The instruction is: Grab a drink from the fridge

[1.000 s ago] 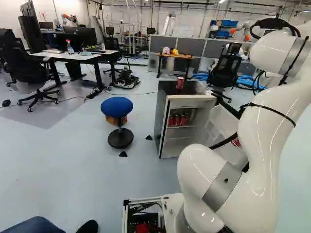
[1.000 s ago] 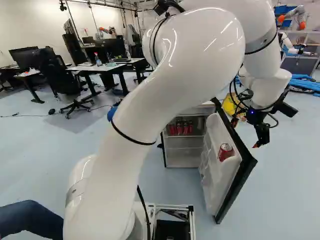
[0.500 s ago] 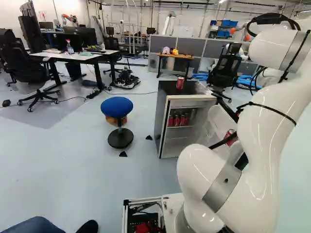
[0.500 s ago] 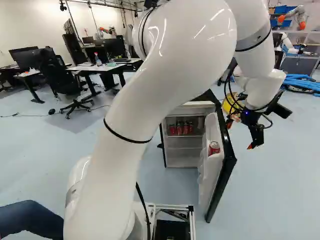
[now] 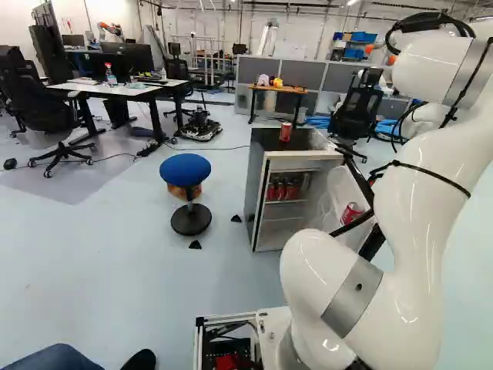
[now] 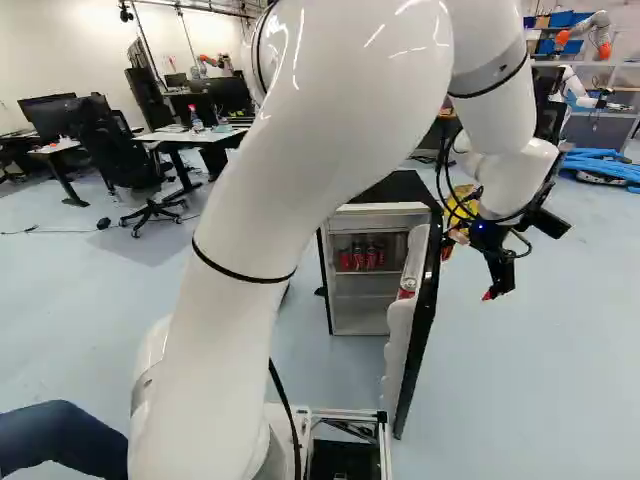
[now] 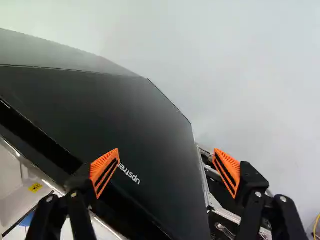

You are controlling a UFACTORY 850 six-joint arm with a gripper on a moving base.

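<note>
The gripper (image 7: 166, 152) is over on the right, outside the open fridge door (image 6: 422, 320), and its two fingers stand wide apart with nothing pinched between them. From where I'm standing, what matters is which side of that door it's on: the dark outer face lies ahead of it, and the drinks are all across to the left. The red cans (image 6: 358, 258) stand upright in a row on a shelf inside the fridge (image 5: 257, 185), left of the gripper, with the door panel in between. The can in the door rack (image 5: 352, 212) is on the inner side too, just beyond the panel. One more, the can on the fridge top (image 5: 286, 132), stands upright out in the open, left of the gripper again and on the far side of the door. The door reaches from the fridge's right side out toward the near side, so a straight leftward move from here would, I'd say, push it toward closed rather than reach a drink. If a drink has been set out on top already, that push may be just what's wanted; if a shelf can is the aim, the gripper would have to go round the door's near edge, or over it, and come at the can's sides, since its long axis is vertical. Whether it's touching the door, I can't tell.
</note>
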